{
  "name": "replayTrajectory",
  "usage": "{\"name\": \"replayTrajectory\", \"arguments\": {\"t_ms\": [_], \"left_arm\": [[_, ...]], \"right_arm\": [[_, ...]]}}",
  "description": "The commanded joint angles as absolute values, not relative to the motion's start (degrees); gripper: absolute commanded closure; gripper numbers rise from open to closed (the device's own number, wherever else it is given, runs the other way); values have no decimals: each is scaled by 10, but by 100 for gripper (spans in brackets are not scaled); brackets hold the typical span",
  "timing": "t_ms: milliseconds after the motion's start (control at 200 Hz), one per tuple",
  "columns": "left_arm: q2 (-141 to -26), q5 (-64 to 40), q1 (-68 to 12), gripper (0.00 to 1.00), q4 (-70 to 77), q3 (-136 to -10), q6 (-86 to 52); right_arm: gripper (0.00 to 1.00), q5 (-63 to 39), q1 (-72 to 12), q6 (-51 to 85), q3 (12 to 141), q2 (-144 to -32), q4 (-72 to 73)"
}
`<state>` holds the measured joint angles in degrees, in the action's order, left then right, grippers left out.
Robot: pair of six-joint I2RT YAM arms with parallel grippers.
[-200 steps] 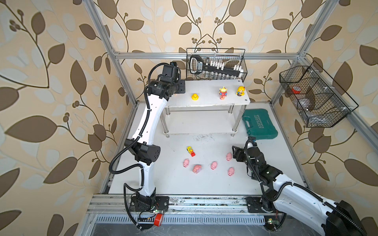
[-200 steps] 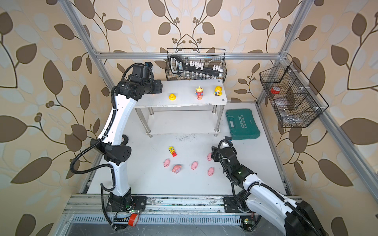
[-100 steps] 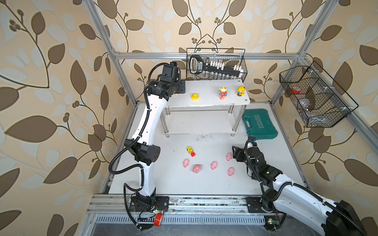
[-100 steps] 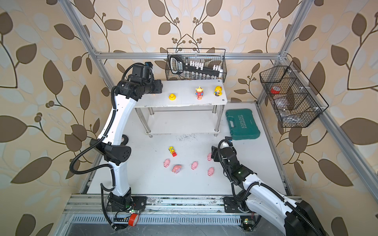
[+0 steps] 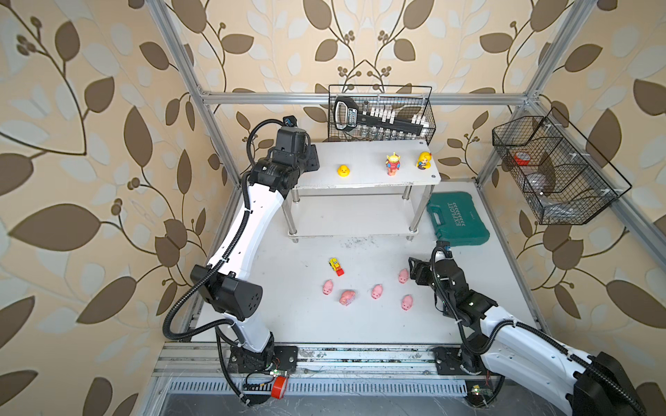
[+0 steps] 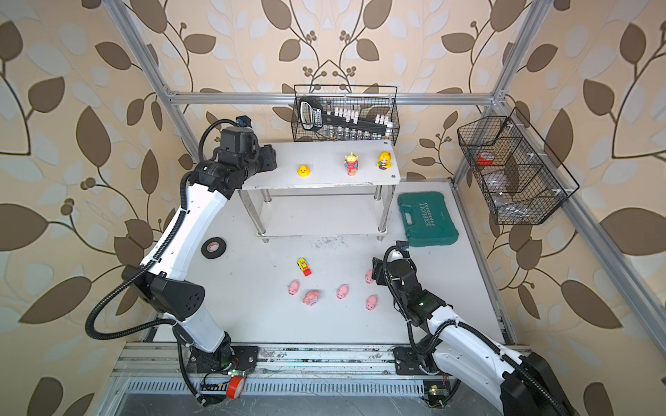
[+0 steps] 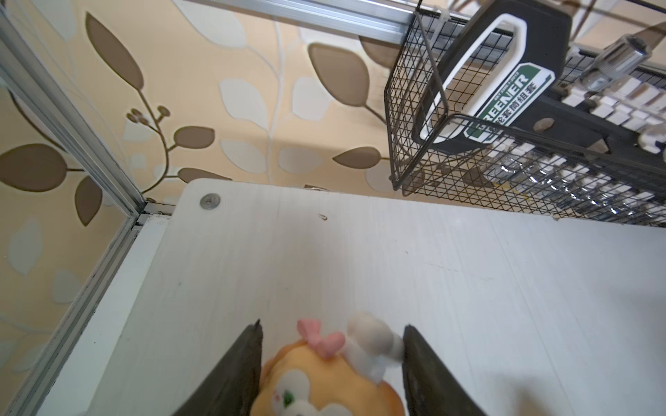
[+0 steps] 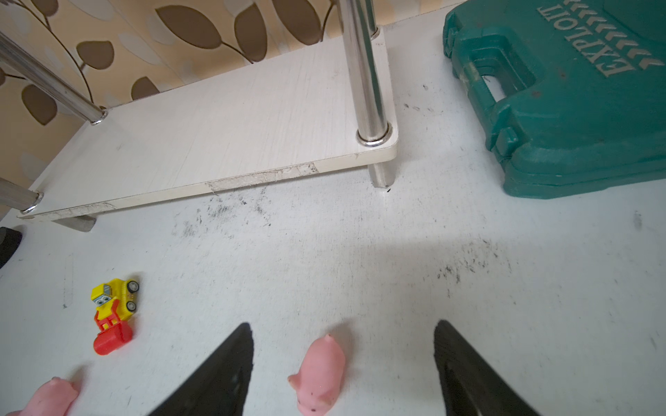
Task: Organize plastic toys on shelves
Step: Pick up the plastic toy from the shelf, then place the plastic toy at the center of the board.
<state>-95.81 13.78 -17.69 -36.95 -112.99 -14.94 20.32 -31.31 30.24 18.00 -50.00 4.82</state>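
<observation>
Only the left arm has moved since the earlier frames. The left fingers (image 7: 238, 367) grasp the orange animal (image 7: 324, 385) over the left end of the top shelf (image 7: 396, 259). This is judged the carrying step, just after the pick-up from the shelf. The right fingers (image 8: 223, 367) stand open above and short of a piglet (image 8: 319, 371) on the table (image 8: 360, 252), and must still reach down to it before closing.

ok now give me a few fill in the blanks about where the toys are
The left tool is shut on an orange animal wearing a pink ____.
On the rack, the yellow duck stands on the ____ board.
The right tool stands open above a ____ pig on the table.
The toy truck is yellow and ____.
Missing words: bow, top, pink, red.
</observation>
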Motion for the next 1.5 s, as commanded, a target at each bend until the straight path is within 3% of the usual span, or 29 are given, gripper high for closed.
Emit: {"name": "replayTrajectory", "arguments": {"t_ms": [0,240,600,800,1020,1255,1495], "left_arm": [[-893,169,-182,70,-258,-1090,-161],[-834,109,-181,70,-345,-1090,-172],[-554,27,-182,72,-346,-760,-254],[-483,-36,-182,72,-334,-643,-297],[-483,-68,-182,75,-297,-561,-355],[-484,86,-205,82,-167,-359,-397],[-603,162,-221,82,-232,-377,-403]], "right_arm": [[23,198,-310,302,172,-499,57],[23,189,-310,303,173,-475,47],[24,129,-311,308,188,-468,23],[25,51,-311,306,206,-510,19],[26,-10,-319,315,235,-537,21],[26,1,-328,304,244,-561,17],[25,20,-327,298,238,-551,7]]}}
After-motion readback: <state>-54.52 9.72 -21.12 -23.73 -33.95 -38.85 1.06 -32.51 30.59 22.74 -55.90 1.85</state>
